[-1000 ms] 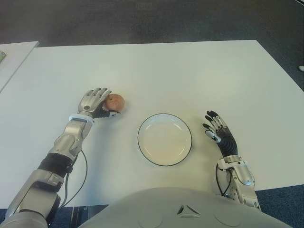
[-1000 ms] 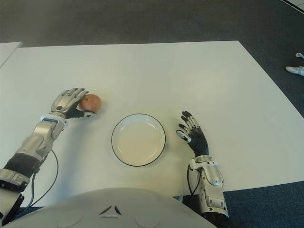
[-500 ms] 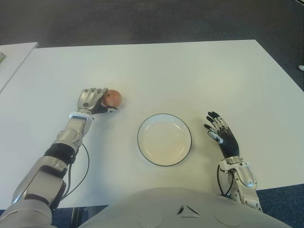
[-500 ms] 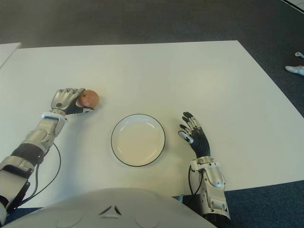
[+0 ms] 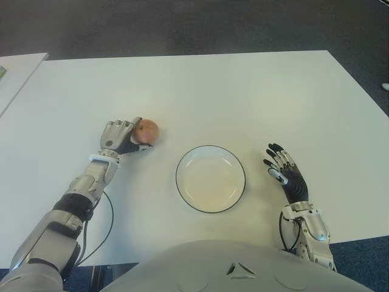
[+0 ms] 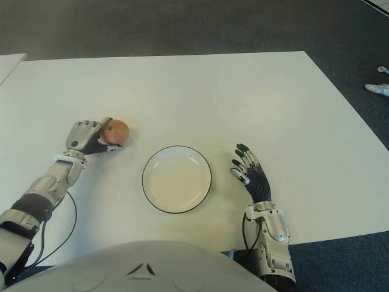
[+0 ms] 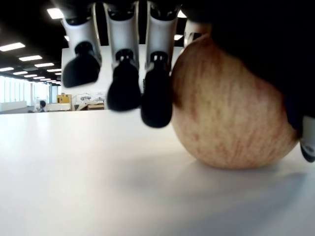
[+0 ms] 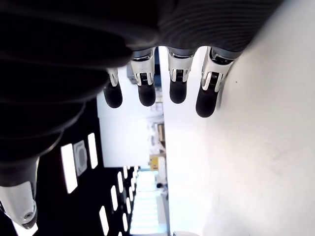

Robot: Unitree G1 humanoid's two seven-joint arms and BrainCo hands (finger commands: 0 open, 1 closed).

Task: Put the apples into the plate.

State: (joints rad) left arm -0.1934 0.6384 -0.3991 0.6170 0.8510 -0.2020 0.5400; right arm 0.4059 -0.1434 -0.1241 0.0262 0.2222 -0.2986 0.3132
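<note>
Left eye view: white tabletop [image 5: 243,91] fills most of the frame, bare apart from the items below; dark floor runs along the upper edge and right side, and a second white surface [image 5: 15,73] sits at the far left. Plate [image 5: 211,178] lies lower centre, empty. Left hand [image 5: 121,136] shows left of centre, fingers curled down beside the apple [image 5: 146,130]. Left wrist view shows the apple [image 7: 231,113] sitting on the tabletop, thumb and index finger [image 7: 156,98] touching its sides, the others hanging apart from it; no closed grasp yet. Right hand [image 5: 285,176] shows right of the plate, fingers spread, holding nothing. Risk, as judged: contact by thumb and index finger only, so closing or lifting now could roll the apple away, since it is round and the surface smooth. A loose grip could also drop it short of the plate rim. Open room between apple and plate is clear; tabletop edges are well apart from both.
</note>
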